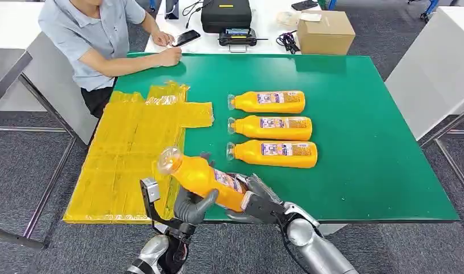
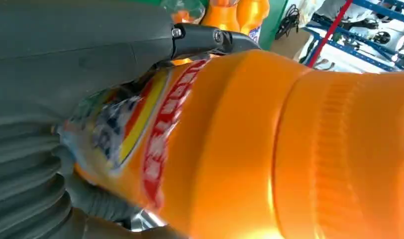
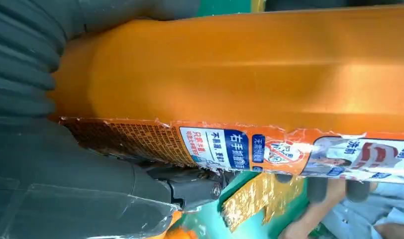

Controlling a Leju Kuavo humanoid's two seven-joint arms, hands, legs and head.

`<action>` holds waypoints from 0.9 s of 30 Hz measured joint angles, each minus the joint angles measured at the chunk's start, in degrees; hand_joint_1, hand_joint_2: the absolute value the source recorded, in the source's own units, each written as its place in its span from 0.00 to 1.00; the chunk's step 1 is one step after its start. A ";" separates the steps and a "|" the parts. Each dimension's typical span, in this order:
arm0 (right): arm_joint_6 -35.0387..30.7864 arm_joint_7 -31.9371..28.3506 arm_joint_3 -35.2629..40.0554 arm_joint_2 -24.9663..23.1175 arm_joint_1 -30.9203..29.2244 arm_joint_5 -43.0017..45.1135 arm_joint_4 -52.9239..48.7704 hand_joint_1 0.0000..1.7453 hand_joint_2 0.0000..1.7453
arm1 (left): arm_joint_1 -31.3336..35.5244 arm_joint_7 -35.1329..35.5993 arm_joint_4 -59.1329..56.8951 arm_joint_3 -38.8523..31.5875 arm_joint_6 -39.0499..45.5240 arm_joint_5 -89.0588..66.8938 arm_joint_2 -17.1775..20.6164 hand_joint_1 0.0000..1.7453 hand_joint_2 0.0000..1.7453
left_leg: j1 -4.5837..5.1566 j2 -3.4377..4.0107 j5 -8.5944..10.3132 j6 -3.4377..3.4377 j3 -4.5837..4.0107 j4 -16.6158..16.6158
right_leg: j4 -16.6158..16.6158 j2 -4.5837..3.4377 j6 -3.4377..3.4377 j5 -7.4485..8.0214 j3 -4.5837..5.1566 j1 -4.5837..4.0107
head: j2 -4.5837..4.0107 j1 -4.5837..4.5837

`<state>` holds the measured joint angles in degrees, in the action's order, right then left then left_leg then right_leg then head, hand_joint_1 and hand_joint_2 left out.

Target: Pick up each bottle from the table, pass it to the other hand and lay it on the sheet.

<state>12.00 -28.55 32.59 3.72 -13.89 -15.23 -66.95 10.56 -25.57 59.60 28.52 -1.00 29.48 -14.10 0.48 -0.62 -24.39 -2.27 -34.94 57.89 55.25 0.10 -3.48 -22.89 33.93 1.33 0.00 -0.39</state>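
An orange bottle [image 1: 202,177] hangs tilted above the table's front edge, its clear cap toward the yellow sheet [image 1: 127,154]. My left hand [image 1: 194,206] wraps it from below around the middle, and my right hand [image 1: 259,203] grips its base end. Up close in the left wrist view, the bottle [image 2: 269,149] lies under my left hand's thumb [image 2: 115,45]. The right wrist view has the labelled bottle [image 3: 240,69] against my right hand [image 3: 55,179]. Three more orange bottles [image 1: 270,101], [image 1: 272,127], [image 1: 275,153] lie side by side on the green table [image 1: 361,142].
A person [image 1: 95,40] sits at the table's far left corner with a hand resting on its edge, beside a phone [image 1: 186,37]. Behind the table stand a black case [image 1: 226,14] and a cardboard box [image 1: 325,32]. White tables flank both sides.
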 measured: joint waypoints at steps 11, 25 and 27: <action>-0.09 0.42 2.45 0.00 -0.70 0.66 -0.02 0.96 1.00 | 1.75 -3.69 -2.69 -0.48 6.29 -3.41 -1.77 0.00 1.00 | 0.01 0.03 0.00 0.00 -0.01 0.00 | 0.00 -0.02 0.00 0.00 0.00 0.00 | 0.00 0.04; -0.09 0.52 2.75 0.00 -1.22 0.76 -0.02 0.81 1.00 | 1.82 -3.67 -2.88 -0.59 6.01 -3.43 -1.79 0.85 1.00 | 0.01 0.02 0.00 0.00 -0.02 0.00 | 0.00 -0.01 0.00 0.00 0.00 0.00 | 0.00 0.02; -0.07 0.52 2.75 -0.02 -1.23 1.36 0.02 0.79 1.00 | 1.82 -4.00 -2.86 -0.70 5.37 -3.01 -1.79 1.00 1.00 | 0.01 0.02 0.00 0.00 -0.02 0.00 | 0.00 -0.01 0.00 0.00 0.00 0.00 | 0.00 0.02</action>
<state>11.93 -28.02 35.34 3.69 -15.12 -13.88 -66.93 12.38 -29.57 56.74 27.82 4.37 26.47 -15.89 0.48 -0.60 -24.39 -2.27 -34.96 57.89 55.25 0.08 -3.48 -22.89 33.92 1.34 0.00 -0.37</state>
